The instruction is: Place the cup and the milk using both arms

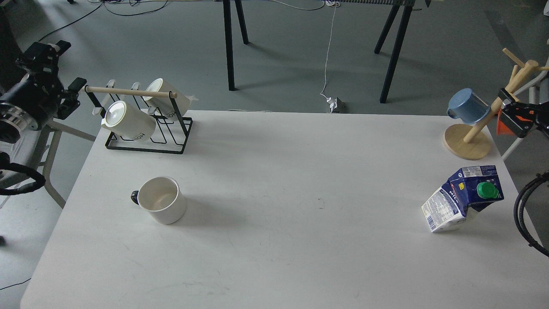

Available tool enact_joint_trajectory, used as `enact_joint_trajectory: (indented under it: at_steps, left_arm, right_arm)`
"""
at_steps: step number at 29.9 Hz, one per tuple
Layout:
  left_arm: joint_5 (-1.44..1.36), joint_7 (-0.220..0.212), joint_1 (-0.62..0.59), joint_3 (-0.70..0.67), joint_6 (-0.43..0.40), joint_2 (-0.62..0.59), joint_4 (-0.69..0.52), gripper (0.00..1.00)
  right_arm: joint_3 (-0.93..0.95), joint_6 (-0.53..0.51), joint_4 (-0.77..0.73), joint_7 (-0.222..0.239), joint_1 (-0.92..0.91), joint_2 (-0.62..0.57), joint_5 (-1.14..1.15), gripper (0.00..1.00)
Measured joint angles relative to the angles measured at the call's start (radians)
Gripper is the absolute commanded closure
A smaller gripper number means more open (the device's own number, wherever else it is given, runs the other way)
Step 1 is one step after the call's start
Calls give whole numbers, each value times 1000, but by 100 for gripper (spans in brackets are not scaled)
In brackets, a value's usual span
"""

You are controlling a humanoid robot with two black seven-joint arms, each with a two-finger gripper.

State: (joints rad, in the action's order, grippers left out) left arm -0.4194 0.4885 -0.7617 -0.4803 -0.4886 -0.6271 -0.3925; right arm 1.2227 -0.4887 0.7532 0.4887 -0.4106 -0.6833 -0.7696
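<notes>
The cup (162, 200) is a plain white mug standing upright on the left half of the white table (274, 171), its small black handle pointing left. The milk (463, 198), a blue and white carton with a green cap, sits near the table's right edge, standing upright. My left gripper (64, 68) hangs off the table's far left corner, well behind and left of the cup, too dark to read. My right gripper (512, 112) shows only partly at the right edge, behind the milk, with an orange part by it. Neither holds anything that I can see.
A black wire rack (146, 128) with a wooden bar holds two lettered white mugs at the back left. A wooden mug tree (469, 139) with a blue mug (467, 106) stands at the back right. Black cables (525, 214) hang off the right edge.
</notes>
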Motion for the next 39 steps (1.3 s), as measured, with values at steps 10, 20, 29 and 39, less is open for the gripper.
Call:
enact_joint_trajectory:
  at_steps: [10, 20, 29, 39]
  left_arm:
    - [45, 0, 12, -2, 0, -24, 53, 0]
    - [-141, 0, -46, 9, 0, -74, 28, 0]
    - [-582, 0, -100, 8, 0, -253, -305, 0]
    - [-1378, 0, -96, 22, 0, -306, -613, 1]
  right_arm:
    - [0, 0, 0, 0, -1, 4, 7, 1]
    - [12, 0, 1, 0, 9, 5, 6, 1]
    - [18, 0, 0, 0, 23, 4, 6, 1]
    - [18, 0, -13, 0, 30, 4, 6, 1]
